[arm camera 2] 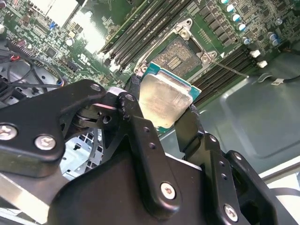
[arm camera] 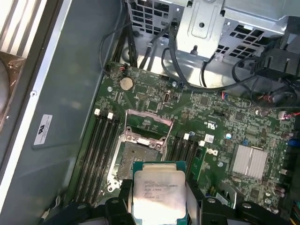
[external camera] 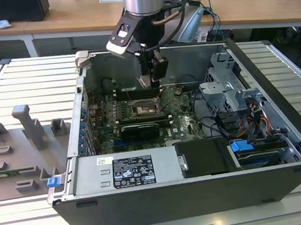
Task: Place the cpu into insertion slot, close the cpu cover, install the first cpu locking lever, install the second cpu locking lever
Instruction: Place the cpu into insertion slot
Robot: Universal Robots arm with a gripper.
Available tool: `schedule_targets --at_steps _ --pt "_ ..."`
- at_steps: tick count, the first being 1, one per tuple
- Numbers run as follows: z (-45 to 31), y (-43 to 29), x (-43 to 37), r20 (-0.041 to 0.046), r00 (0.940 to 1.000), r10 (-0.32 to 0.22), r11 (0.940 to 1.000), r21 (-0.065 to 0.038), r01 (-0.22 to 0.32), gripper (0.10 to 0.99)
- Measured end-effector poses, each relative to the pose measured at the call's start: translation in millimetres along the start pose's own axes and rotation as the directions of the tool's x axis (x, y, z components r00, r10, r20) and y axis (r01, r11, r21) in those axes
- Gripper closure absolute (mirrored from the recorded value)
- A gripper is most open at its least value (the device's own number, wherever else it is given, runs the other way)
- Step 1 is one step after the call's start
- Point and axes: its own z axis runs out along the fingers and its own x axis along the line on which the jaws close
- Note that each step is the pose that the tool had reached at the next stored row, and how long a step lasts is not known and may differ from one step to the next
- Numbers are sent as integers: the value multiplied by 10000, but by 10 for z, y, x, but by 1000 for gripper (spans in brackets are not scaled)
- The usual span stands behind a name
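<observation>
My gripper (external camera: 150, 80) hangs inside the open computer case and is shut on the cpu (arm camera 2: 164, 101), a flat square chip with a pale metal face. Both black fingers press on opposite edges of the chip (arm camera: 158, 190), with the gripper (arm camera: 159, 200) around it. The cpu is held in the air above the green board, a little off to one side of the insertion slot (arm camera: 136, 158). The slot (external camera: 142, 109) (arm camera 2: 177, 55) lies uncovered with its dark contact field showing. The cpu cover (arm camera: 129, 124) is folded back beside the slot.
Long memory slots (arm camera: 101, 150) flank the socket on both sides. A silver heatsink (arm camera: 251, 161), loose cables (arm camera: 187, 70) and a metal drive cage (external camera: 227, 90) lie around. The power supply (external camera: 124, 170) fills the case's near side. Grey fixtures (external camera: 26, 134) stand at the exterior view's left.
</observation>
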Motion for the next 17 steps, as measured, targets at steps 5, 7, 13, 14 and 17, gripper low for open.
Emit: schedule_targets --at_steps 5,7,13,14,17 --pt "54 -10 0 5 10000 44 10000 0 -44 545" --pt "64 -11 0 18 9998 196 9998 -4 -196 545" --pt "110 -15 0 81 9961 881 9961 -18 -880 545" --pt "115 -16 0 81 9961 881 9961 -18 -881 545" --pt "123 -17 -1 83 9961 881 9961 -13 -881 545"
